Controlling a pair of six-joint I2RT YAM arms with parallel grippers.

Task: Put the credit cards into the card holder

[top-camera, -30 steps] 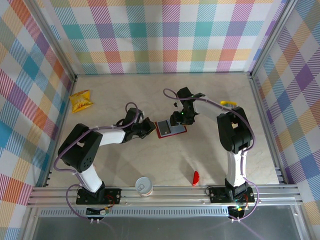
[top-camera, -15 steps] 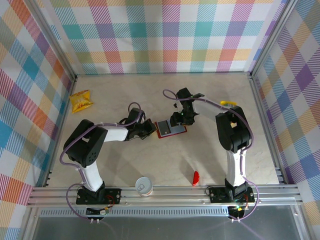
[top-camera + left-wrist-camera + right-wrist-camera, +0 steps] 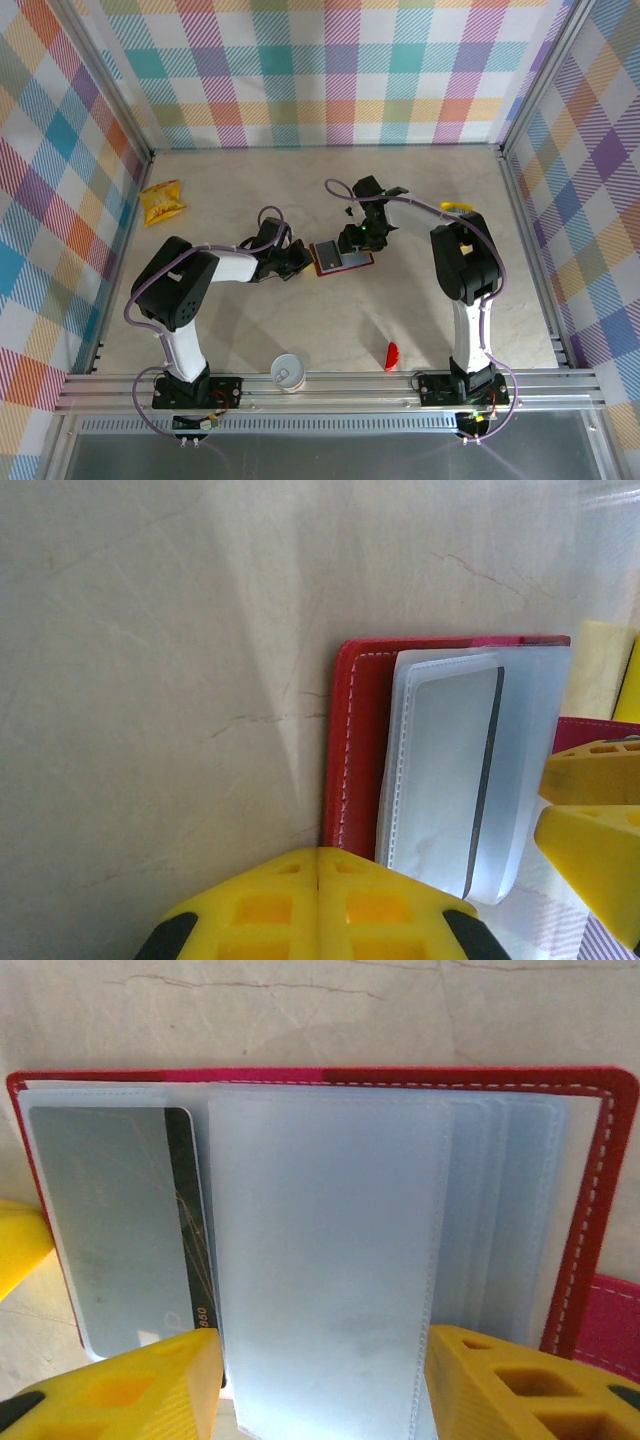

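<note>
Tabletop [image 3: 300, 1010], right hand [image 3: 320, 1390] parted over card holder [image 3: 590, 1210]

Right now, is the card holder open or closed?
Open: the card holder lies spread flat, clear sleeves and one card showing.

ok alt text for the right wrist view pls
An open red card holder lies on a beige marbled table, its clear sleeves fanned out and a grey card with a dark stripe tucked in the leftmost one. The right gripper's yellow fingers straddle the middle sleeve at the bottom.
</note>
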